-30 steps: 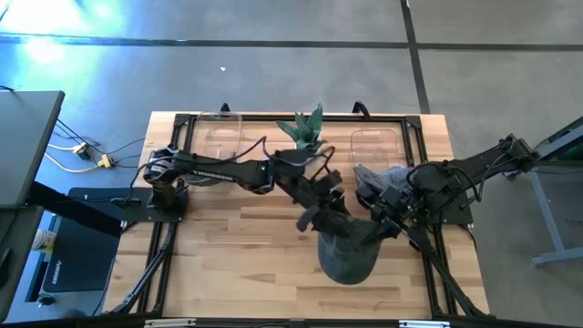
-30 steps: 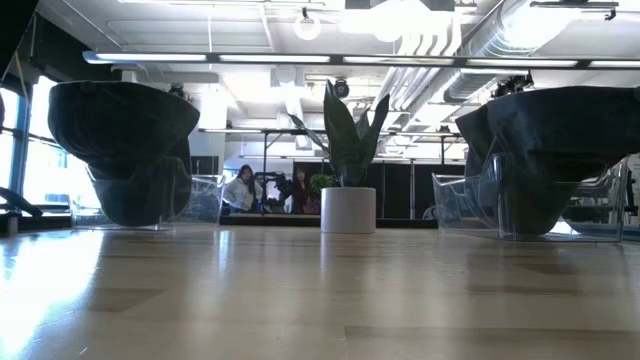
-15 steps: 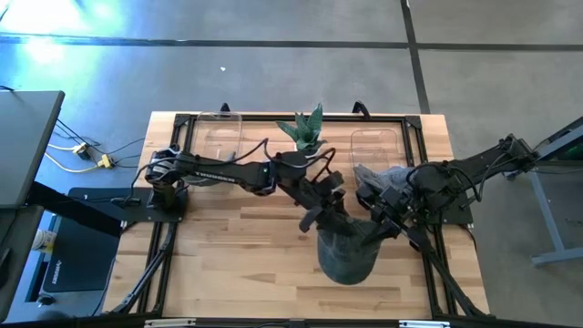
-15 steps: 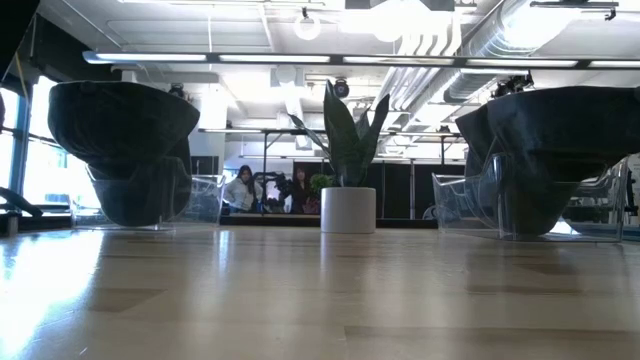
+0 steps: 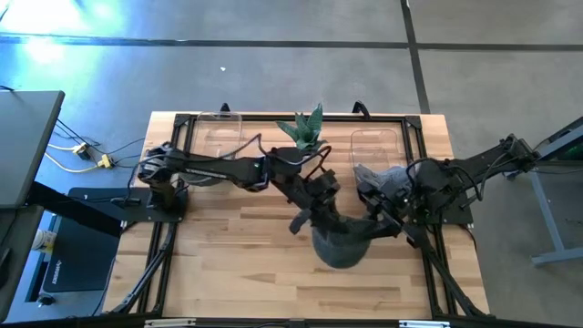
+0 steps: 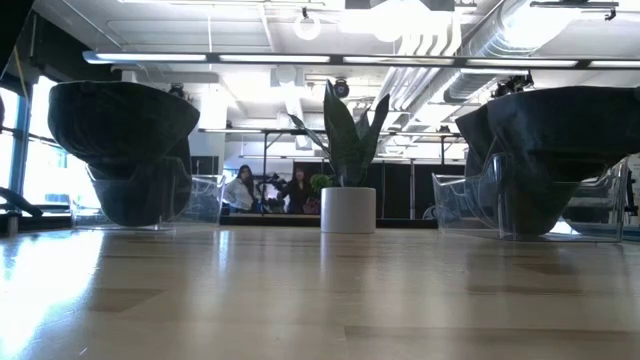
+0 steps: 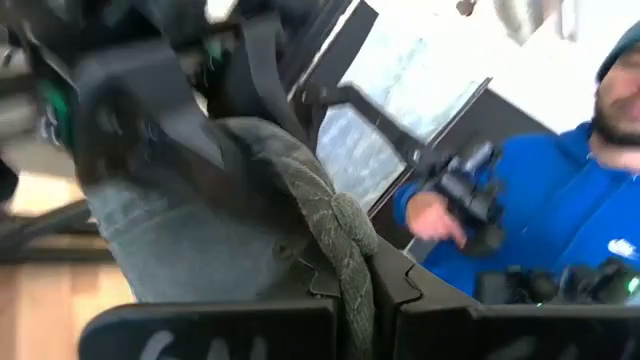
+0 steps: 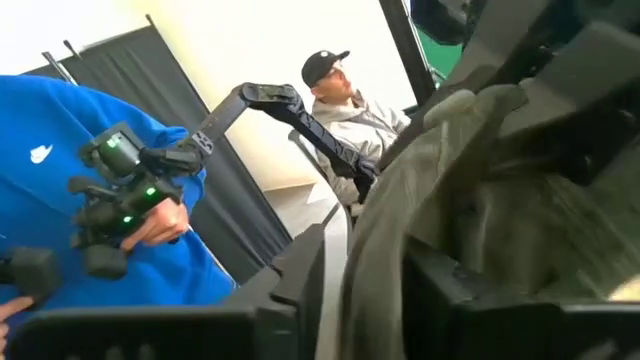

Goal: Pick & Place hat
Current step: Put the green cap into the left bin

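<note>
The left gripper is holding one dark hat (image 5: pixel 341 248) above the front middle of the wooden table (image 5: pixel 228 264). The left gripper (image 5: pixel 321 219) is reaching in from the left side and is clamping the hat's ribbed rim, which is showing pinched between its closed fingers in the left wrist view (image 7: pixel 340 250). The right gripper (image 5: pixel 381 228) is coming in from the right and is opening at the opposite edge of the rim, the knit fabric (image 8: pixel 400 200) lying loose between its fingers. A potted plant (image 5: pixel 305 129) is standing at the back middle of the table, between two clear bins (image 5: pixel 375 146). A person in a blue top (image 7: pixel 560 220) is holding a controller (image 8: pixel 125 190) beyond the table.
</note>
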Controlling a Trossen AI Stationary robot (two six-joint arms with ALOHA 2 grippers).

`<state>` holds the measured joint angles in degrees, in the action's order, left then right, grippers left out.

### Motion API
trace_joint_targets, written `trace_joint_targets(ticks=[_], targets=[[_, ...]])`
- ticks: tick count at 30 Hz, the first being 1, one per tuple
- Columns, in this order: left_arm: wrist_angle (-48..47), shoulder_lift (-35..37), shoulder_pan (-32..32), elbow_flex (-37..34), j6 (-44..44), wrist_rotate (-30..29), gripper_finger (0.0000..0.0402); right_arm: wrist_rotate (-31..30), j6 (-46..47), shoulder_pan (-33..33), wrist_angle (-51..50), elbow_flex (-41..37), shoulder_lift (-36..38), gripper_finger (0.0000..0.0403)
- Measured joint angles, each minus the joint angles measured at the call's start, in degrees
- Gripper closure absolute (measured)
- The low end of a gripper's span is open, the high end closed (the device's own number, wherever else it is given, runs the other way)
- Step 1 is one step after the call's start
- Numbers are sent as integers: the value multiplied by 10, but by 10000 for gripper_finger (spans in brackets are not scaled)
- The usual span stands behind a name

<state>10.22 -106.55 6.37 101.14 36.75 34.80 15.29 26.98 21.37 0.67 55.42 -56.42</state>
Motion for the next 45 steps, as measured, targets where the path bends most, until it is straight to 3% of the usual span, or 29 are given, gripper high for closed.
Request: trace_joint_targets(ticks=[4,10,17,22,24,28,34,40,45], targets=[[-126,49,0,0,-66,-24,398,-7,-16,1,15,0,18,282],[-300,133,-7,2,-154,-91,400,-32,-61,12,93,0,31,275],[-583,247,-54,-1,-237,-237,401,-83,-82,11,89,0,24,275],[-672,311,-131,0,-297,-303,401,-155,-121,11,77,0,20,275],[-655,329,-171,2,-324,-311,401,-185,-143,11,77,0,19,275],[-678,353,-271,1,-400,-287,401,-246,-158,-10,80,0,20,275],[-703,368,-439,-51,-554,-275,401,-250,-117,-78,86,0,20,275],[-666,368,-593,-185,-660,-160,401,-251,-64,-141,107,0,21,275],[-587,368,-662,-306,-697,-94,401,-250,-35,-162,112,0,21,275]])
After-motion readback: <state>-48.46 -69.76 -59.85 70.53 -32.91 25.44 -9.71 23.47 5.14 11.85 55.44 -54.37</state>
